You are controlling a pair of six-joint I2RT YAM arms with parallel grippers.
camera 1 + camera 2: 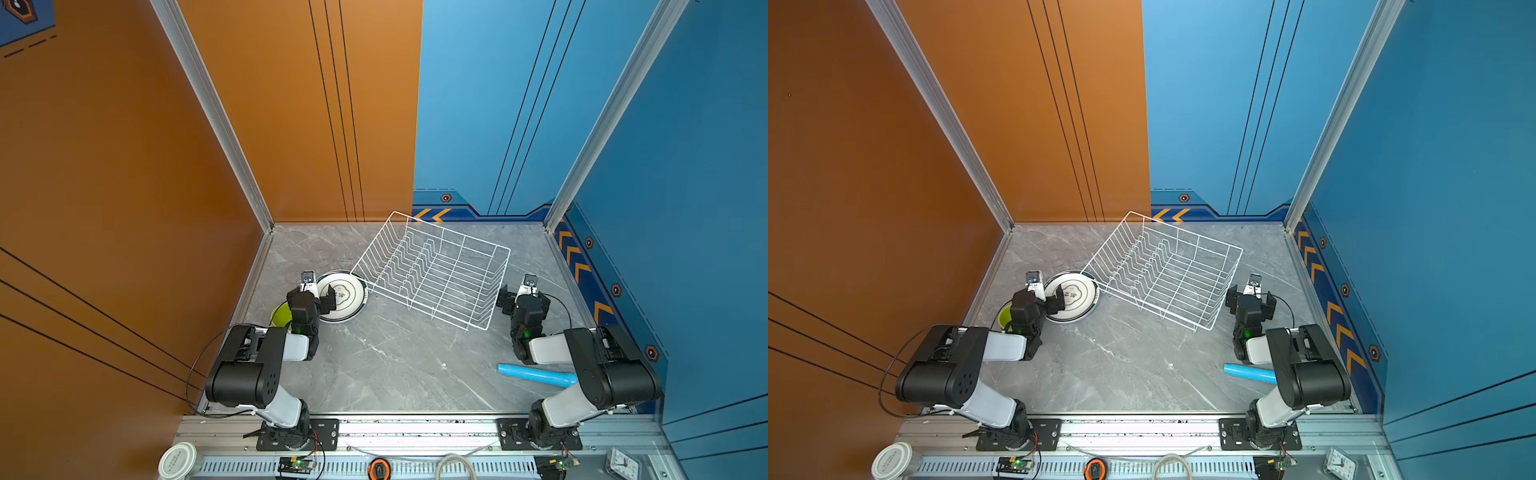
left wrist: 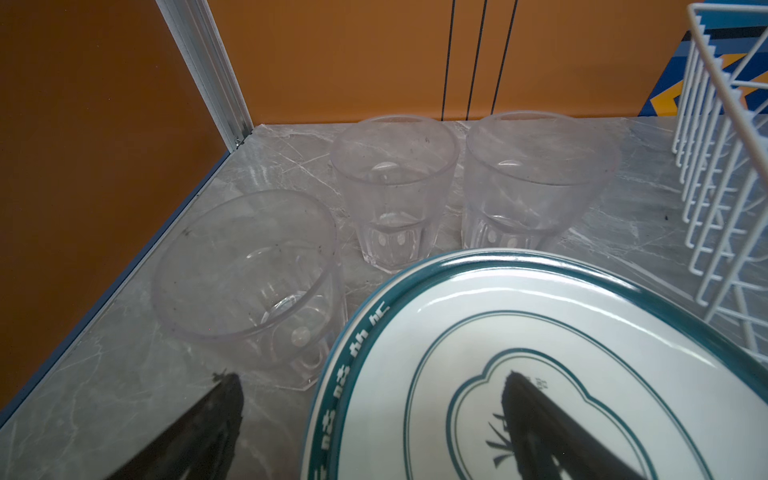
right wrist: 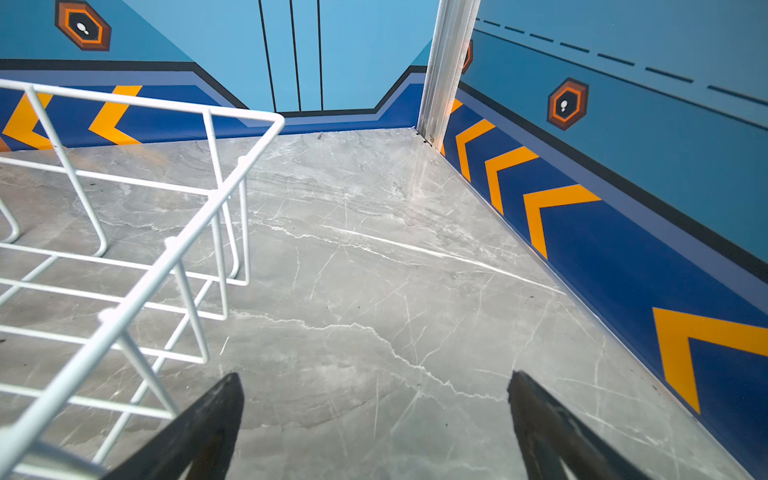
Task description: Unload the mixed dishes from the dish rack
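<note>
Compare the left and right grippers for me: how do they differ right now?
The left gripper hangs over the plate, one finger above its print. The right gripper hangs over the table, with no dish under it. The left gripper faces three cups, while the right gripper has only the rack corner beside it. Both are open and hold nothing.

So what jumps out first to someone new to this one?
The white wire dish rack sits askew and bare at the back of the marble table. A dark-rimmed plate lies flat by its left corner, partly under the open left claw, and a light blue tube lies at the front right.
</note>
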